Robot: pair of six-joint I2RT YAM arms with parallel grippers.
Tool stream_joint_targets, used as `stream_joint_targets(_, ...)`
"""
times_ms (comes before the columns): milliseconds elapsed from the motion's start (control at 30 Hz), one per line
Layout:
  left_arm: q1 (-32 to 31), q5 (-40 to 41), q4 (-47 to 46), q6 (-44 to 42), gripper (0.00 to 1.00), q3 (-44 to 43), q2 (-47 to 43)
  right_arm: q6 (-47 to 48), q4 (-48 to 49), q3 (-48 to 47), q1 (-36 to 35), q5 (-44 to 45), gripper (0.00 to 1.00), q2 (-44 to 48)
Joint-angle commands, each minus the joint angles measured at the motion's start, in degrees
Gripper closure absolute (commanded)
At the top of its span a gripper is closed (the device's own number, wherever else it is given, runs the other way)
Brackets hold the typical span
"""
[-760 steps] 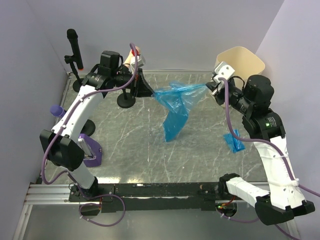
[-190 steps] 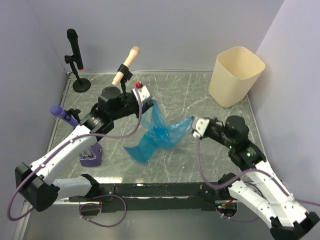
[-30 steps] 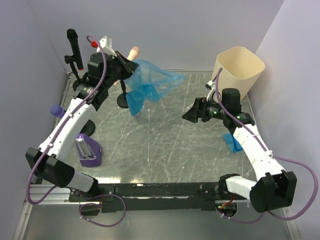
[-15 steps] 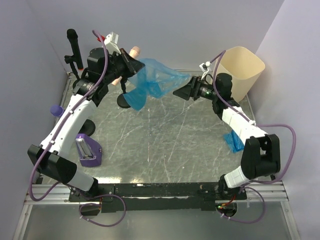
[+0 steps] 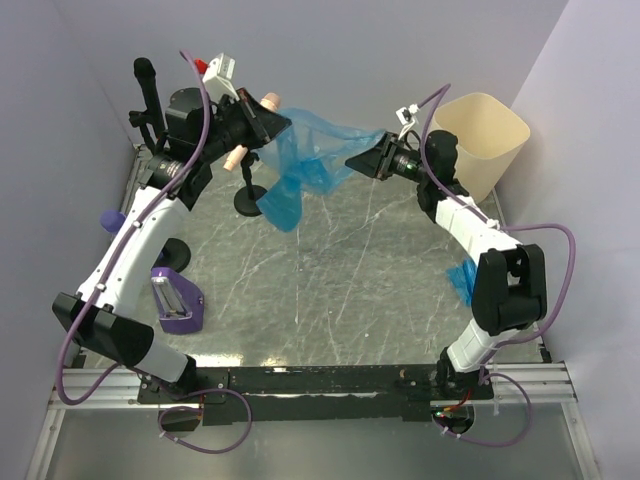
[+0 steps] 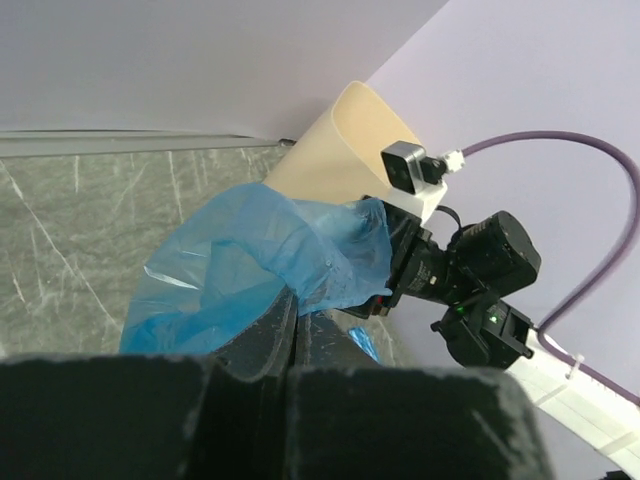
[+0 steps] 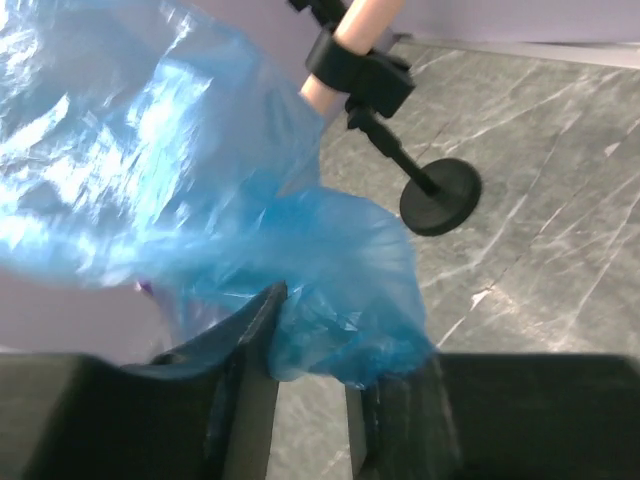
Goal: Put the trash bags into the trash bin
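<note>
A thin blue trash bag [image 5: 305,155] hangs in the air over the back of the table. My left gripper [image 5: 270,127] is shut on its left upper edge; in the left wrist view the fingers [image 6: 292,305] are pressed together on the plastic [image 6: 260,250]. My right gripper [image 5: 354,160] is at the bag's right corner. In the right wrist view its jaws [image 7: 315,340] stand apart with the bag's corner [image 7: 340,270] between them. The cream-beige trash bin [image 5: 480,140] stands at the back right, behind the right arm, and also shows in the left wrist view [image 6: 335,140]. A second, folded blue bag [image 5: 467,284] lies on the table at the right.
A black microphone [image 5: 147,92] on a stand is at the back left. A beige microphone [image 5: 262,103] with a round black base [image 5: 252,203] stands just behind the hanging bag. A purple microphone [image 5: 112,218] and a purple holder [image 5: 176,303] are at the left. Walls close in on three sides.
My right gripper has moved down and left, from near the bin to the bag's right corner, jaws now around it. My left gripper still holds the bag raised, shifted slightly.
</note>
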State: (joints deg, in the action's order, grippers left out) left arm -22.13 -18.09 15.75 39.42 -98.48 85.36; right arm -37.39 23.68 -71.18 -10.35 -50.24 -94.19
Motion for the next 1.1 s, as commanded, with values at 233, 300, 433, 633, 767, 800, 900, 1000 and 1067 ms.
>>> stream_joint_targets(233, -0.28, 14.82, -0.54, -14.62, 0.99, 10.73, -3.79, 18.99, -39.09, 1.04, 0.33, -5.57, 1.00, 11.13)
stream_joint_targets(300, -0.72, 16.33, -0.37, -16.47, 0.99, 15.92, -5.29, 24.09, -49.47, -0.27, 0.33, -3.04, 1.00, 13.06)
stream_joint_targets(433, -1.51, 17.56, 0.16, -15.34, 0.99, 22.88, -7.05, 27.19, -59.00, -1.42, 0.33, 6.09, 1.00, 18.07)
stream_joint_targets(633, -1.51, 17.02, 0.24, -16.39, 0.99, 12.03, 1.71, 32.29, -61.83, -16.67, 0.50, 17.33, 1.00, 11.25)
stream_joint_targets(767, -1.51, 17.91, -1.76, -20.16, 0.99, -6.42, 9.55, 36.49, -59.46, -40.11, 0.94, 26.31, 1.00, 1.14)
stream_joint_targets(800, -1.51, 17.91, -4.38, -21.56, 0.99, -9.68, 10.43, 38.51, -58.15, -45.49, 0.94, 28.33, 1.00, -0.62)
stream_joint_targets(900, -1.69, 17.91, -18.23, -27.27, 0.99, -15.51, 9.48, 44.48, -47.80, -58.25, -0.02, 33.88, 1.00, -2.58)
stream_joint_targets(1000, -4.66, 15.20, -43.96, -37.78, 0.99, -8.87, 3.52, 51.16, -27.02, -49.55, -2.65, 34.77, 1.00, 5.91)
stream_joint_targets(1067, -8.26, 11.95, -55.95, -48.34, 0.99, -3.76, 1.74, 56.43, -10.29, -38.83, -5.11, 35.47, 1.00, 11.64)
